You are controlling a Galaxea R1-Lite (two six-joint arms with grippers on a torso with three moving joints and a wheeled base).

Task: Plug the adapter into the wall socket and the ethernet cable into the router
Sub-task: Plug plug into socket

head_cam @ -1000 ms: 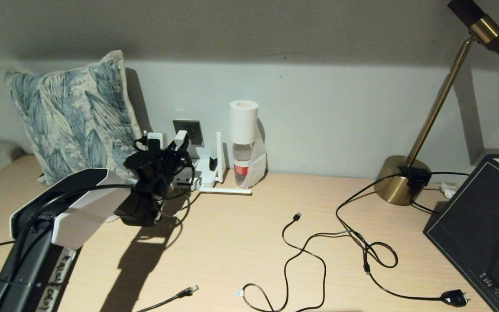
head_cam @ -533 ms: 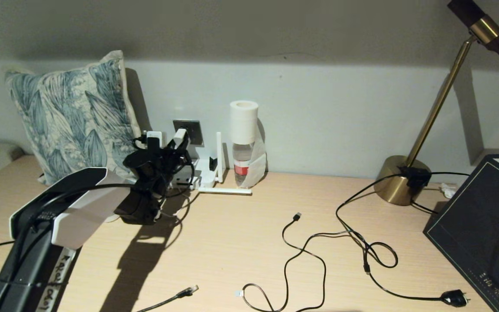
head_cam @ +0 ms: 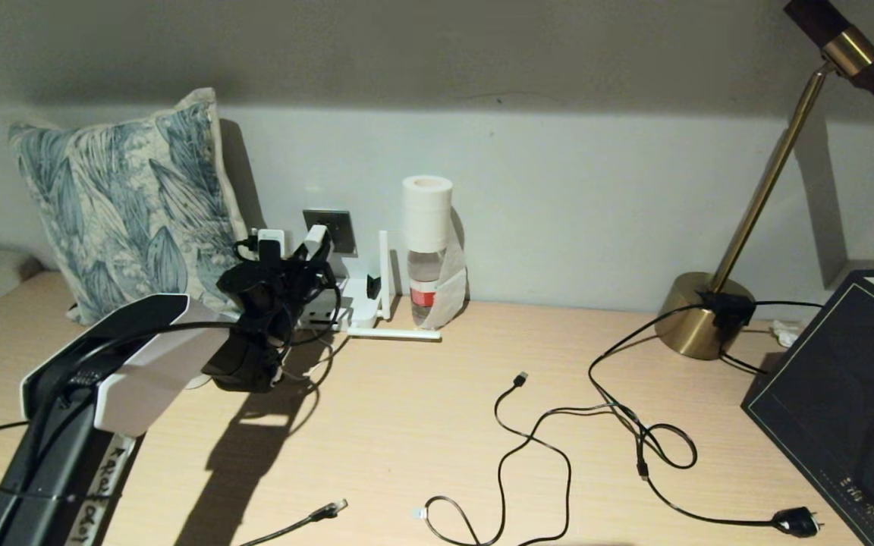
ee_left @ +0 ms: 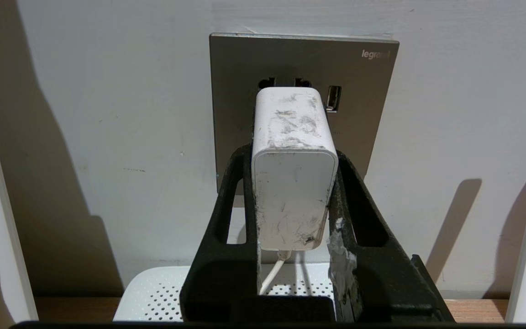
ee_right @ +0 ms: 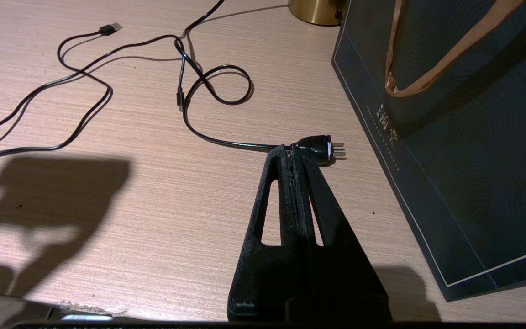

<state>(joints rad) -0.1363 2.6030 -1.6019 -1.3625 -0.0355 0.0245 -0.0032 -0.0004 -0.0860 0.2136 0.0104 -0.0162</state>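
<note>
My left gripper is shut on the adapter, a scuffed white block with a thin white cord hanging from its near end. The adapter's far end meets the grey wall socket just below the top pair of holes; its pins are hidden. In the head view the adapter sits at the wall socket by the back wall. The white router lies below the socket, one antenna flat, the others upright. The ethernet cable, with its clear plug, lies at the table's front edge. My right gripper is shut and empty over the table.
A black plug on a thin black cord lies just past the right fingertips, beside a dark paper bag. Loose black cords loop across the table's middle. A pillow, a bottle under a paper roll and a brass lamp line the wall.
My left gripper has barely moved with the adapter. Nothing else has moved.
</note>
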